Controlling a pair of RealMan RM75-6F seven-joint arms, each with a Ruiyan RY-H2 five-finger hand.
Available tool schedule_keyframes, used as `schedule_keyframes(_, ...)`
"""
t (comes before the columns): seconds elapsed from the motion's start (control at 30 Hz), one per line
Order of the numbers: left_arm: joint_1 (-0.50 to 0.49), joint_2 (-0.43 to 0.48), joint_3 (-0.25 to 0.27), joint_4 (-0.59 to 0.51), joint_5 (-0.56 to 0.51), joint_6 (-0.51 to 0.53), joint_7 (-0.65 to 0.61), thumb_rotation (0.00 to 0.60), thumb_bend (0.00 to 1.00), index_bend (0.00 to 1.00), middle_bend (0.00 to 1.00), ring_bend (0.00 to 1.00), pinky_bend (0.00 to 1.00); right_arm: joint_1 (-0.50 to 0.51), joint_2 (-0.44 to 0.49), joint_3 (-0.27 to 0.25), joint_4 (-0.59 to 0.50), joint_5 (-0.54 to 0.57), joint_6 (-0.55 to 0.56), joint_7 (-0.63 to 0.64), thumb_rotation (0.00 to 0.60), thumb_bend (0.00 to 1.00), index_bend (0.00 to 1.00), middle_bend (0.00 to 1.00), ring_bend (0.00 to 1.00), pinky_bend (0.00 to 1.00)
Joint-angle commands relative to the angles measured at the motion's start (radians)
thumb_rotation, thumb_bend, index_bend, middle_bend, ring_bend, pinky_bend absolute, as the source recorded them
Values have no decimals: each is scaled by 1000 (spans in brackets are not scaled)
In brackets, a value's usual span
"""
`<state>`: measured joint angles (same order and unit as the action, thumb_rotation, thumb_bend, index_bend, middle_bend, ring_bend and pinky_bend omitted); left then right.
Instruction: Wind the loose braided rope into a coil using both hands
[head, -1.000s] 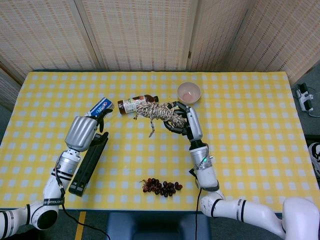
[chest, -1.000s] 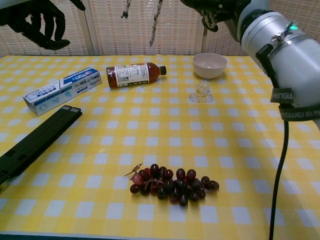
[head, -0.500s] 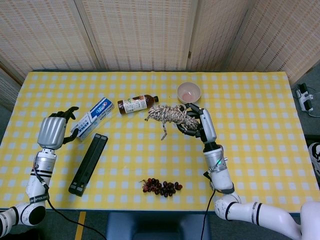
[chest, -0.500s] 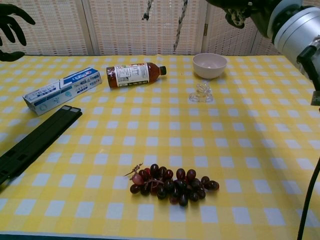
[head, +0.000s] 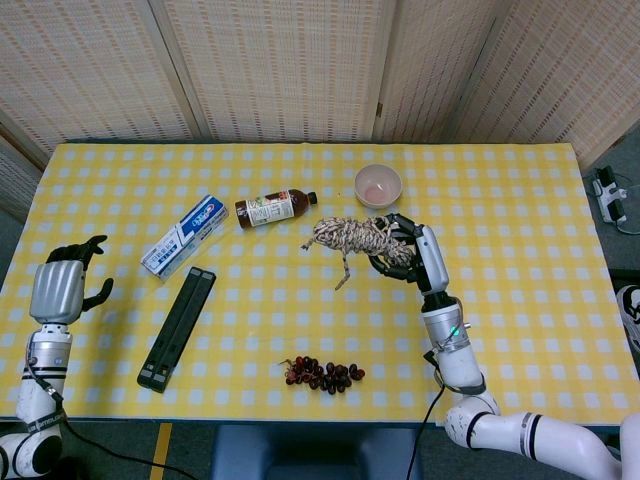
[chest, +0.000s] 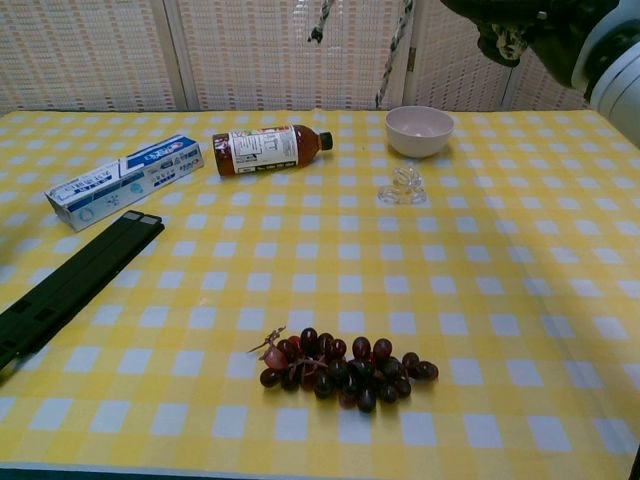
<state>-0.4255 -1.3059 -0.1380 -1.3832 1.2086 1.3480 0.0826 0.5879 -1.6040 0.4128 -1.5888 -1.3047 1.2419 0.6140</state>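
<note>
From the head view, your right hand (head: 405, 250) gripped the beige braided rope (head: 352, 237), already bunched into a rough coil and held up above the yellow checked counter (head: 520, 230), right of the brown plastic bottle (head: 272, 208) and just near of the small pink bowl (head: 378, 185). Two loose tails hung from the bundle, so I judged the winding mostly done, with those ends left to tuck in and the coil to set down. Your left hand (head: 62, 290) was well apart at the far left edge, holding nothing, fingers loosely curled but apart. The bowl looked empty; the bottle lay on its side, capped, its contents dark.

From the chest view, only the dark fingers (chest: 520, 25) of your right hand showed at the top right, closed on a bit of rope, with two strands (chest: 395, 45) dangling near the top edge. The left hand did not show. Here too the bowl (chest: 420, 130) showed nothing inside.
</note>
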Motion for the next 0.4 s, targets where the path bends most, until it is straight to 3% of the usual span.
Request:
schedule_keyframes(0.03,49,37,34,-48,35,28,-38,600,366,219,353,281,262,-5,7,-8,-2,-4,-2,5,600,658,1000,859,985,899)
schedule_keyframes(0.4,167,65,91,-138,142,162,-21,600,360,209,325,257,228,-24,19,-30,0,-9,-4,38,600,658,1000,859,985,898)
